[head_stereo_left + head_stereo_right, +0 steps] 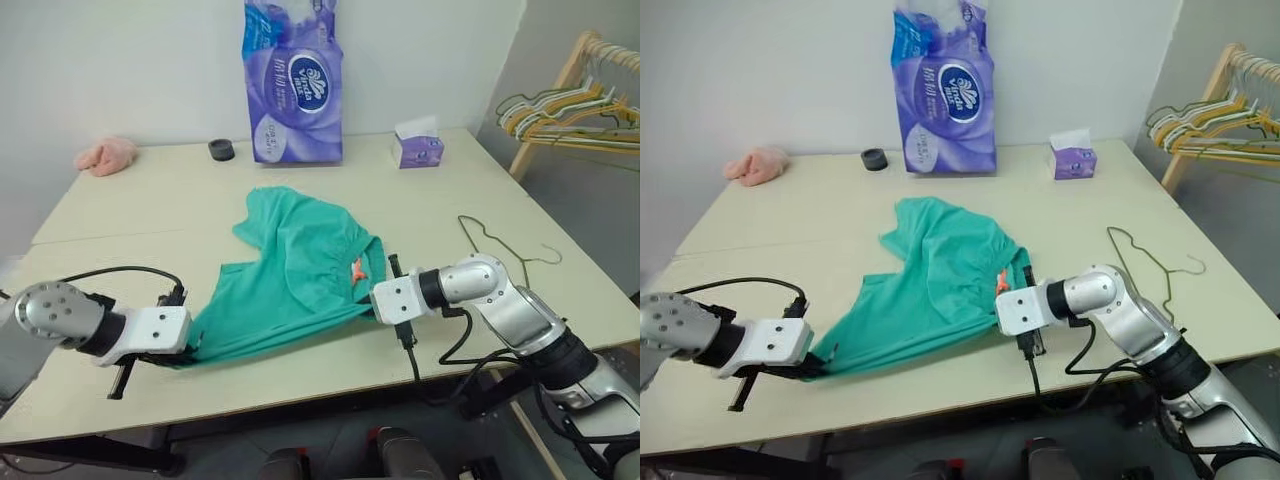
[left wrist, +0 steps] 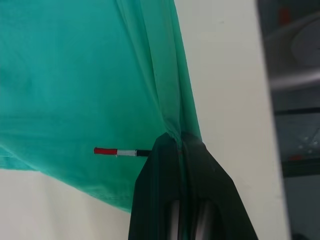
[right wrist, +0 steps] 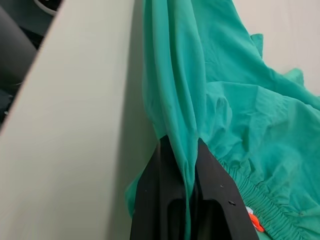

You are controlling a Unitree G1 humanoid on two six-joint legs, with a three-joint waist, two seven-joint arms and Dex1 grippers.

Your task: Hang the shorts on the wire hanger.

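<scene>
Shorts (image 1: 300, 275) pinched at opposite ends by left gripper (image 1: 185, 352) and right gripper (image 1: 372, 300)

The shorts (image 1: 300, 275) at frame centre are soft, matt teal cloth, creased, with a gathered elastic waistband. The surface (image 1: 130, 190) looks smooth and matt, pale cream. At right centre the wire hanger (image 1: 500, 240) is thin, dull brassy metal. The tissue pack (image 1: 293, 80) at top centre has glossy purple plastic wrapping. The pink cloth (image 1: 105, 155) at upper left looks fluffy. Each claw, left claw (image 2: 182, 150) and right claw (image 3: 180, 150), has matt black plastic-looking fingers. The rack (image 1: 560, 90) at upper right is pale bare wood.
</scene>
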